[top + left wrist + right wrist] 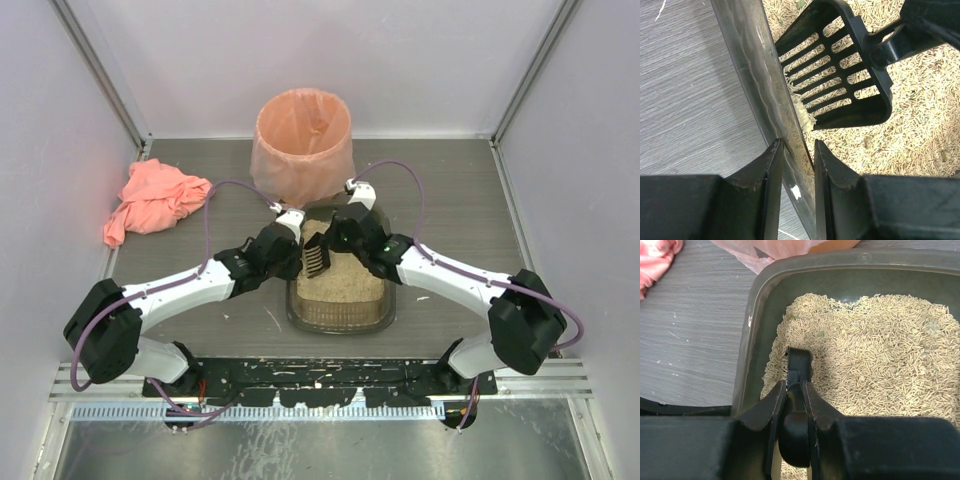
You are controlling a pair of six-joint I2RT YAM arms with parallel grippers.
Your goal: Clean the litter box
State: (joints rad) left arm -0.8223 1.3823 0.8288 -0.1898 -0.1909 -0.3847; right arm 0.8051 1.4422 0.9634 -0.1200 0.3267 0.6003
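Observation:
The litter box [340,326] is a dark translucent tray of beige pellets in mid-table. My left gripper [292,262] is at its left wall. In the left wrist view the left gripper [798,150] straddles that wall [752,70], one finger outside and one inside, shut on it. My right gripper [336,240] is over the tray's far left part, shut on the handle of a black slotted scoop [314,258]. The right wrist view shows the right gripper [795,389] clamped on the scoop's handle [799,362] above the pellets. The scoop's blade [840,80] is held over the litter beside the wall.
A round bin lined with a peach bag [303,140] stands just behind the litter box. A crumpled pink cloth [155,200] lies at the back left. Grey walls enclose the table on three sides.

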